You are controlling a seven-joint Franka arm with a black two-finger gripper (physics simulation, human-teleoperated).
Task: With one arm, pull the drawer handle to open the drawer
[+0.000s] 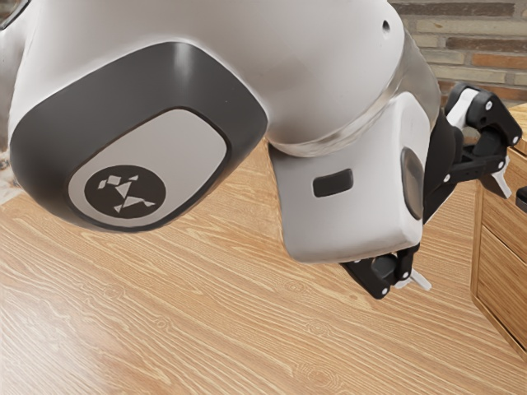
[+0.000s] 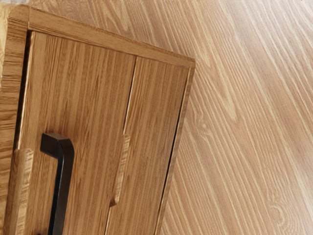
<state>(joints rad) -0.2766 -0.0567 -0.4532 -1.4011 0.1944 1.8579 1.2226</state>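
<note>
Side view: white arm [image 1: 206, 99] huge in the foreground; black gripper [image 1: 461, 233] at 3 o'clock, fingers spread wide. Wooden cabinet [image 1: 502, 263] at the 4 o'clock edge on a wood-grain table [image 1: 206, 329]; black drawer handle [image 1: 522, 198] near the upper fingertip, contact impossible to tell. Wrist view: close on the drawer front [image 2: 88, 112], handle mounted on it, table beyond the cabinet's corner.

White arm [image 1: 346, 189] stretched toward the exterior view's right, fingers [image 1: 380, 278] wide apart
</note>
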